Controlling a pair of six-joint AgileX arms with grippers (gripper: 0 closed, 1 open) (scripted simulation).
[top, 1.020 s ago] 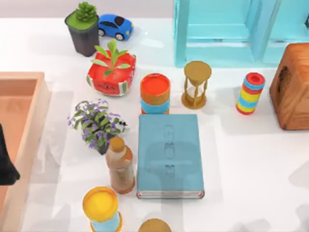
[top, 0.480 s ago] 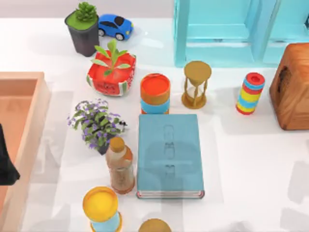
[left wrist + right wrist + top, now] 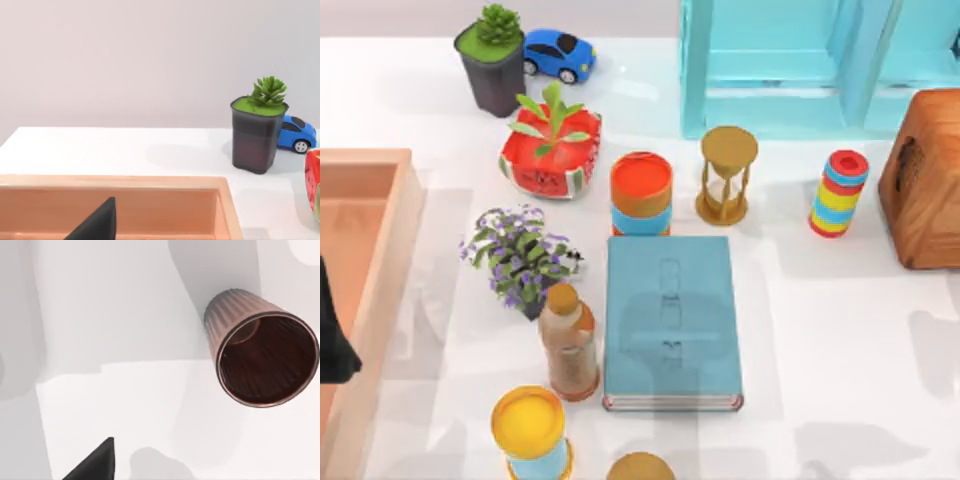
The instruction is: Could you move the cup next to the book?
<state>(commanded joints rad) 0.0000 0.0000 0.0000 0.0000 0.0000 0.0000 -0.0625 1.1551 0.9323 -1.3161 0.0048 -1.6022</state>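
We hovered our right gripper above the upright cup [image 3: 260,357] (finger state unclear), needing to centre over its rim.

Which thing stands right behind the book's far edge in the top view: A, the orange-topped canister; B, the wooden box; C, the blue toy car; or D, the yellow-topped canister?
A: the orange-topped canister stands just past the far short edge of the book, near its left corner.
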